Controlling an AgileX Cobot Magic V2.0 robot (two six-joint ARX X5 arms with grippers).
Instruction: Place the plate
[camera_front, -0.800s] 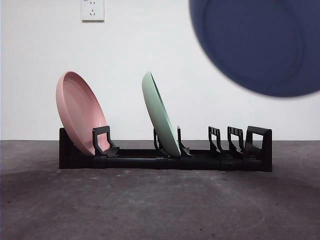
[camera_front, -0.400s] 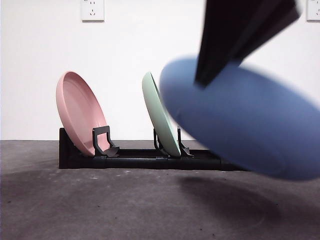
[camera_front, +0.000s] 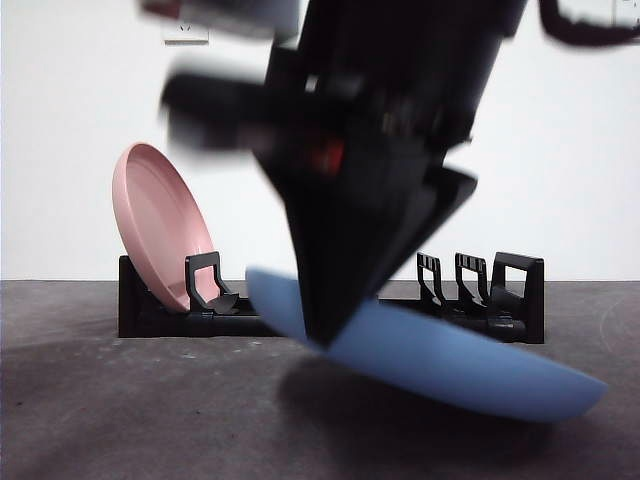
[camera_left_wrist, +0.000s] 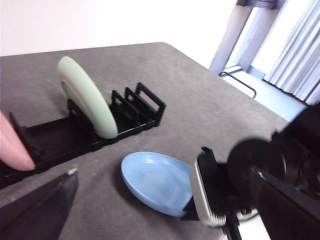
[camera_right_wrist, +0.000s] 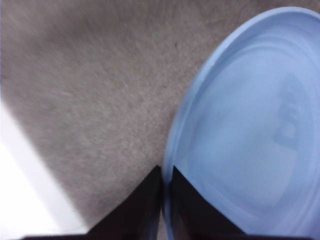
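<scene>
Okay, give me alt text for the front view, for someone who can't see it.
A large dark right pincer grips the rim of a blue plate, tilted low over the grey table in front of a black dish rack. A pink plate leans in the rack's left end, and a white wall lies behind.

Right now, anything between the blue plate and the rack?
Nothing: the left wrist view shows only bare table between the blue plate, gripped at its rim by the right gripper, and the rack.
</scene>
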